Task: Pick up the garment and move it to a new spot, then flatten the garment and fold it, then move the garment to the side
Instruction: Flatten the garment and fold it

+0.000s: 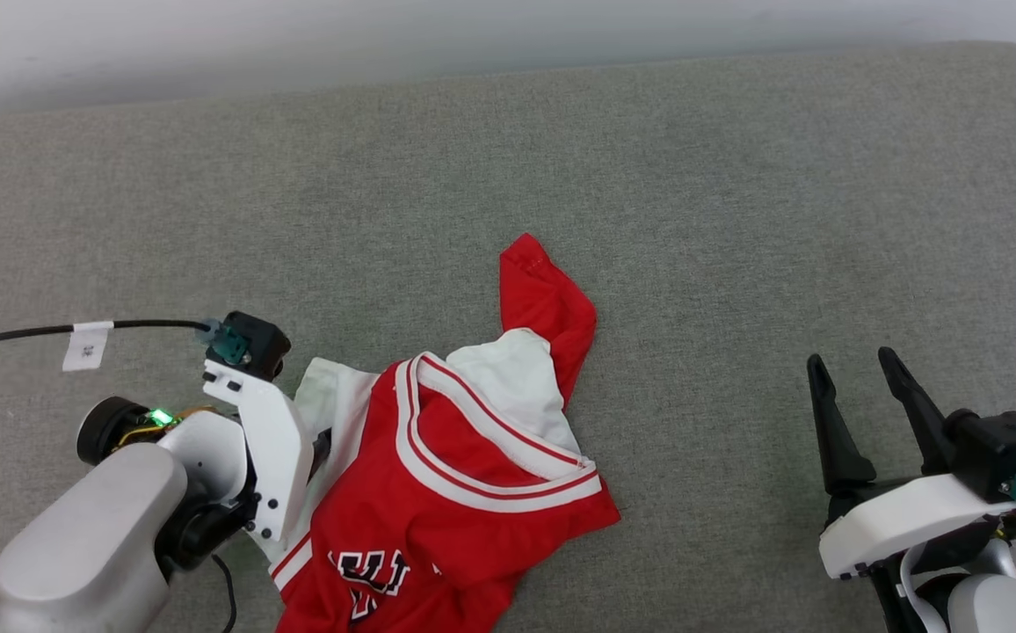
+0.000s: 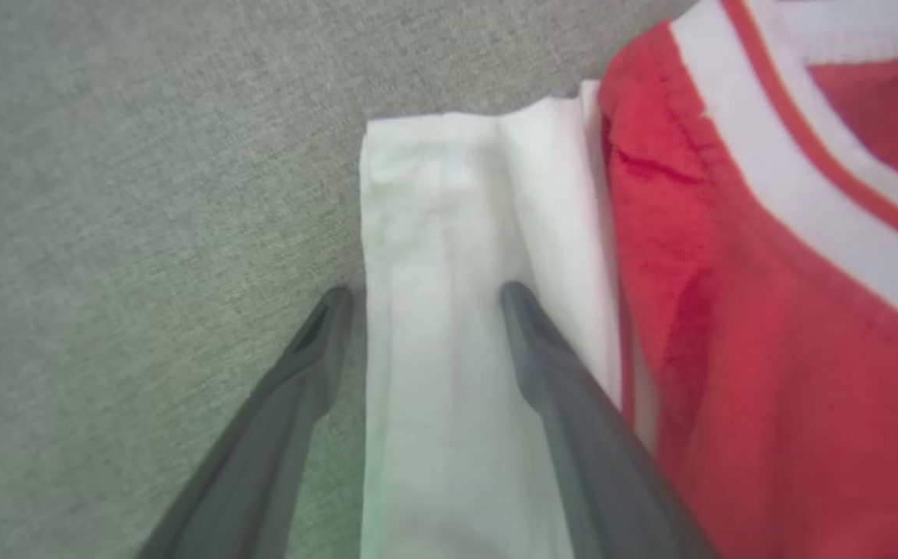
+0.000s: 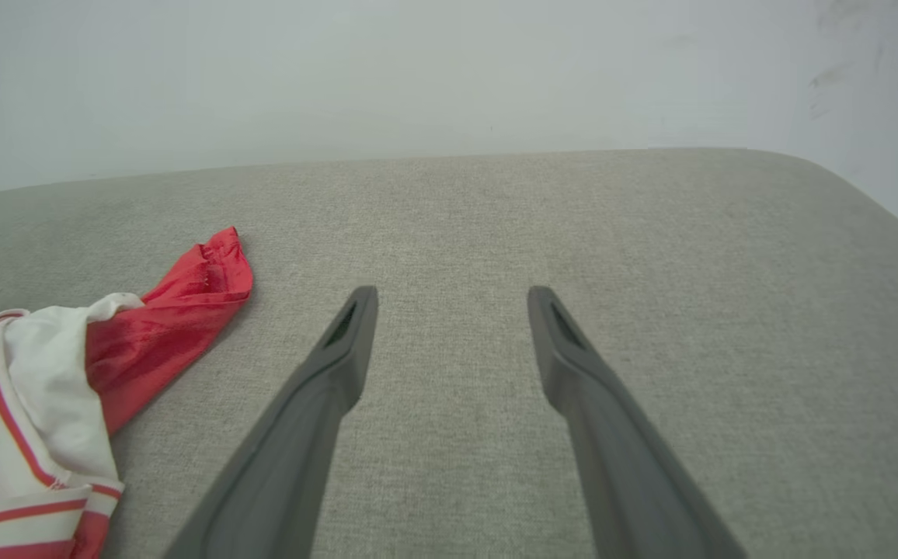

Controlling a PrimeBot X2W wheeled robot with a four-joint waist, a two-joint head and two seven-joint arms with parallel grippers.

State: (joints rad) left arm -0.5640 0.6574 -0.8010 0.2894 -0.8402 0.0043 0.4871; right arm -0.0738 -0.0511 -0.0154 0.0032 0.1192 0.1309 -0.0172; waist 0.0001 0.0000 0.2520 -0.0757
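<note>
Garment [image 1: 438, 492] first: it lies crumpled on the grey surface [image 1: 693, 193] at the lower middle of the head view. It is not flat. The striped collar gapes open, one red flap points up toward the centre, and the black lettering runs off the bottom edge. A white sleeve [image 1: 332, 396] sticks out on its left side.

The step in hand looks like the first one, the pick-up. Nothing is lifted, and the cloth rests wholly on the surface.

In the left wrist view the left gripper [image 2: 426, 295] is moderately spread and holds nothing. It straddles the sleeve [image 2: 433, 194]: one finger sits over the grey surface just beside the sleeve's outer edge, and the other lies over the white cloth near the red body of the garment [image 2: 729, 349]. I cannot tell whether the tips touch the fabric.

The next move probably calls for closing on that sleeve with enough bite to catch the cloth rather than skid over it. A lift to a fresh spot would then follow. A single-sleeve grip would likely let the rest hang and drag, so the other arm may be needed.

The right gripper [image 1: 855, 365] waits at the lower right of the head view, fingers wide apart and empty, well clear of the garment. In its own wrist view the right gripper [image 3: 453, 295] points across bare surface, with the garment [image 3: 29, 404] at the lower left.
</note>
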